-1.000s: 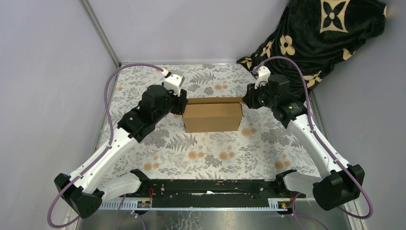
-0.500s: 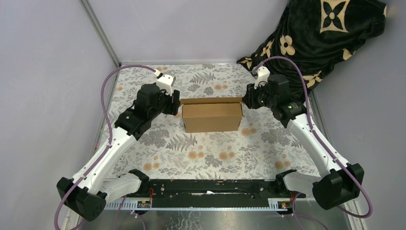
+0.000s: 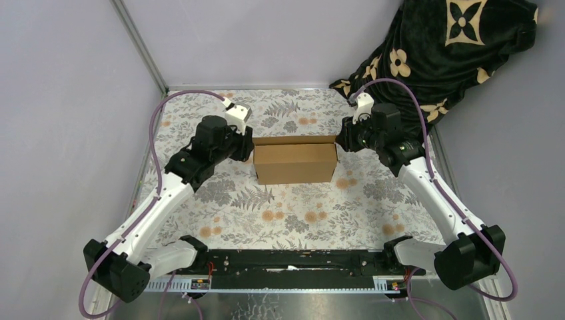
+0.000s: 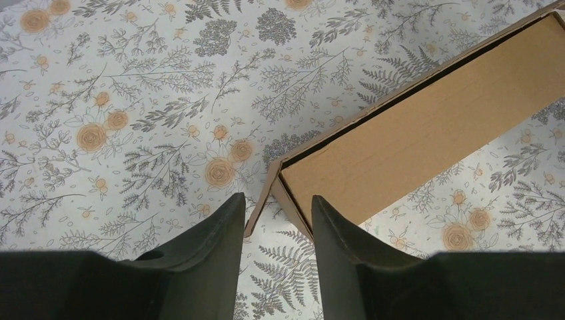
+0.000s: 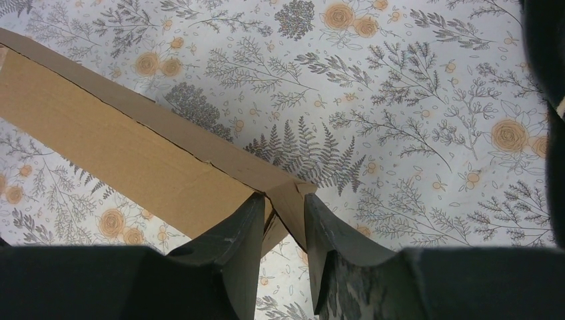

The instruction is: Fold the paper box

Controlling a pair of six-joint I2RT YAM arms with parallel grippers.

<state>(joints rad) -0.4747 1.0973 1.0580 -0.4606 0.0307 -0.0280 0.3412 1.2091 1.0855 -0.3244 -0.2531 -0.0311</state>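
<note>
1. The paper box point(image 3: 295, 162) sits in the far half of the floral-patterned counter point(image 3: 300, 217), with its long side running left to right. It is already in a shallow rectangular block shape.
2. In the top view a narrow strip of cardboard shows along the box's far long edge. The left wrist view shows a dark seam running along that same edge.
3. The left end effector point(image 4: 275, 199) is at the box's left end, and its two dark fingers point(image 4: 213, 250) are partly open and closing.
4. A short end flap juts outward at an angle from the box's left corner and shows in the gap between those fingers. The pictures do not show whether either finger touches it.
5. The right end effector point(image 5: 283, 198) is at the box's right end with its fingers point(image 5: 233, 250) drawn close together. It is part open around the small end flap, and cardboard fills the narrow gap between the tips.
6. Seen from above, the two arms reach in from the near corners and bracket the box, one at each short end.
7. A purple cable point(image 3: 152, 137) loops along each arm.
8. A dark cloth point(image 3: 453, 50) with pale flower emblems is bunched at the far right corner, off the counter's edge and well apart from the box.
</note>
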